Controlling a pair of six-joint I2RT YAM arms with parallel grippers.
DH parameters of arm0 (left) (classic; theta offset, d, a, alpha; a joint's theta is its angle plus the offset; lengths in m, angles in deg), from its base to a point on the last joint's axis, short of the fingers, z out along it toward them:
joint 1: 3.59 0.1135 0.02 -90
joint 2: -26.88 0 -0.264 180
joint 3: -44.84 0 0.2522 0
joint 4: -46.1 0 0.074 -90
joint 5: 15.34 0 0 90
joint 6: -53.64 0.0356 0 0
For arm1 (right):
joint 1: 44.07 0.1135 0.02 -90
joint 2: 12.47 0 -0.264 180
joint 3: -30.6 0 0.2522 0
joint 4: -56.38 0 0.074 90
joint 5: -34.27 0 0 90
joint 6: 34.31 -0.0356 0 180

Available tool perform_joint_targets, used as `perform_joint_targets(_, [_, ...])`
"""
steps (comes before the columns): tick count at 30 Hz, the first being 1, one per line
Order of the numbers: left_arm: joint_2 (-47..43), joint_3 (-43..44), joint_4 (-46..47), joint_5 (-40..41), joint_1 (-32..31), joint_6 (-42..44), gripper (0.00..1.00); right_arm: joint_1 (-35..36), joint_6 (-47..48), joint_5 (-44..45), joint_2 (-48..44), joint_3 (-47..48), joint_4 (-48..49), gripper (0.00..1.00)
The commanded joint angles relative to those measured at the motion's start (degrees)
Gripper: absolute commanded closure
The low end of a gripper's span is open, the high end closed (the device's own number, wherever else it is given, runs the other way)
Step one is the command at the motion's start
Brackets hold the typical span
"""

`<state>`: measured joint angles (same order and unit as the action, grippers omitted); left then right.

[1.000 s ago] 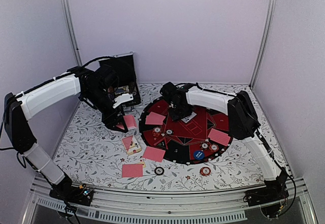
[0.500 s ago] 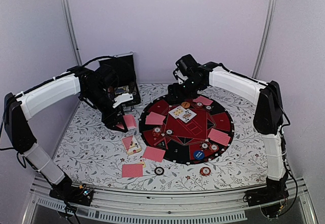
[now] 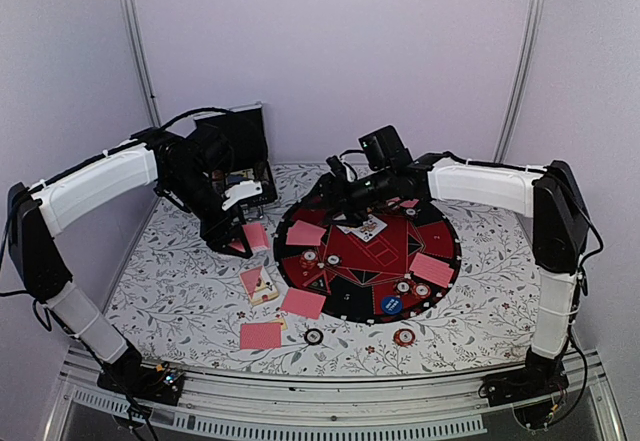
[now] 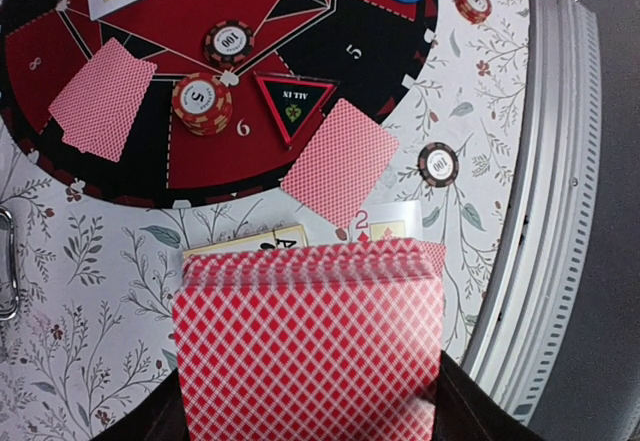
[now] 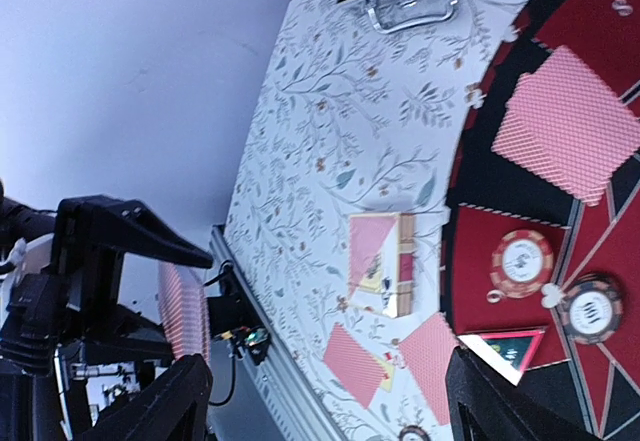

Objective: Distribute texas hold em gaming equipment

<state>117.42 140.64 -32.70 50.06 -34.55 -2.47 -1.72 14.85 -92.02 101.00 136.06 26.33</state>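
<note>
Swung off the far rim since the earlier frame, the right claw [image 3: 338, 189] now reaches leftward high over the round mat [image 3: 445, 233]. Its jaws have spread wide, with nothing between them. Two face-up cards [image 3: 367, 228] lie on the red centre just beside it. From above, the left claw [image 3: 236, 238] hangs over the tabletop [image 3: 180, 281] just left of the mat, clamped on the deck [image 3: 256, 239].

On the left wrist view the deck fills the lower frame. Its backs show a red-and-white diamond lattice, and the top edges are slightly stepped. Beyond it, stripe-edged chips [image 4: 201, 103] sit on the mat, and a face-down single [image 4: 340, 163] straddles its rim.

On the right wrist view the dark fingers [image 5: 150, 401] stand far apart and empty, and the deck shows edge-on at the far left.

The step in hand looks like fetching the next card. It would go best if the right claw meets the deck's free top edge squarely and pinches one card only, while the left grip stays firm. Such thin, slick cards probably slide off in pairs.
</note>
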Motion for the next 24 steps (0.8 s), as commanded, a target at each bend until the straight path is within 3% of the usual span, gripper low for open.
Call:
perform_joint_targets(1, [-0.72, 1.92, 0.44, -0.51, 0.46, 0.21, 1.0, 2.95, -6.93, -8.01, 0.11, -0.11, 11.12, 0.15])
perform_joint_targets(24, [-0.38, 2.93, 0.55, -0.75, 0.46, 0.11, 1.0, 9.49, -17.64, -14.91, 11.5, 6.73, 23.61, 0.16])
